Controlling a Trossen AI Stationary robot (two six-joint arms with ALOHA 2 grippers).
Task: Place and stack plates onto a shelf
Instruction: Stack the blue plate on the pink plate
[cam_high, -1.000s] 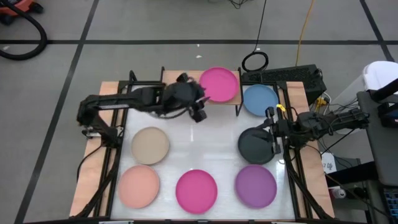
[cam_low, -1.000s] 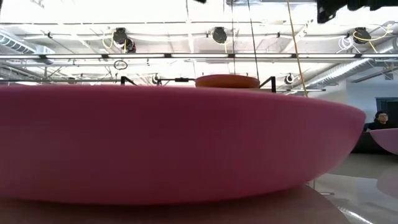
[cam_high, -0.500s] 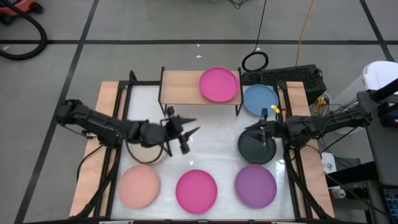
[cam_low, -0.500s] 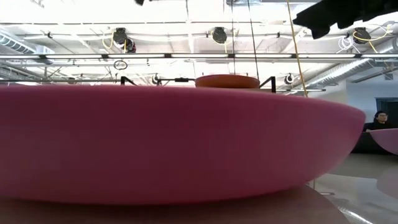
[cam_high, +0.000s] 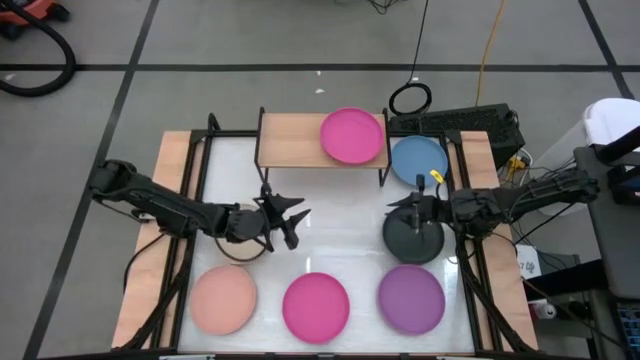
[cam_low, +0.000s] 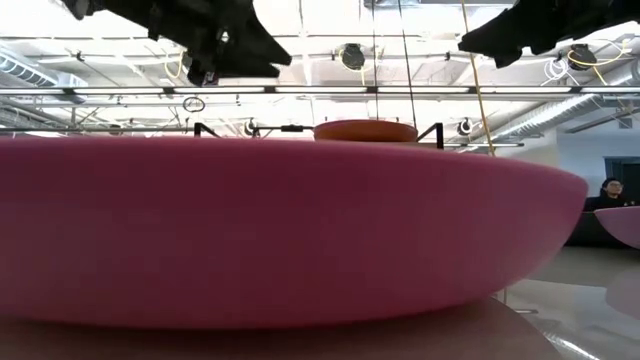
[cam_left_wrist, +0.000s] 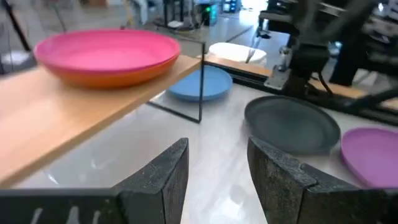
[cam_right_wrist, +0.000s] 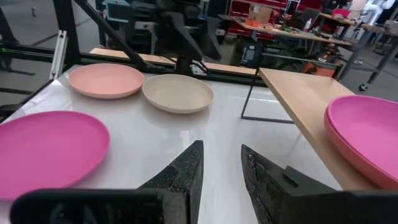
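Observation:
The shelf (cam_high: 300, 141) stands at the table's far edge. On it a magenta plate (cam_high: 352, 135) rests on an orange plate (cam_left_wrist: 118, 76). On the table lie a blue plate (cam_high: 418, 160), a black plate (cam_high: 413, 240), a purple plate (cam_high: 411, 298), a magenta plate (cam_high: 316, 306), a peach plate (cam_high: 223, 300) and a beige plate (cam_right_wrist: 177, 92). My left arm hides most of the beige plate from above. My left gripper (cam_high: 290, 222) hangs open and empty above mid-table, right of the beige plate. My right gripper (cam_high: 405, 208) stands open and empty above the black plate's far rim.
A black cable ring (cam_high: 410, 98) lies on the floor beyond the table. Black frame bars (cam_high: 200, 170) run along the table's left and right sides. Bare white tabletop (cam_high: 340, 235) shows between the two grippers. A person (cam_low: 610, 190) sits far off in the room.
My left gripper has come away from the shelf, going down and toward the table's near-left, and has rolled; it now hangs beside the beige plate. My right gripper has shifted a little toward the table's left, over the black plate. No plate has moved.

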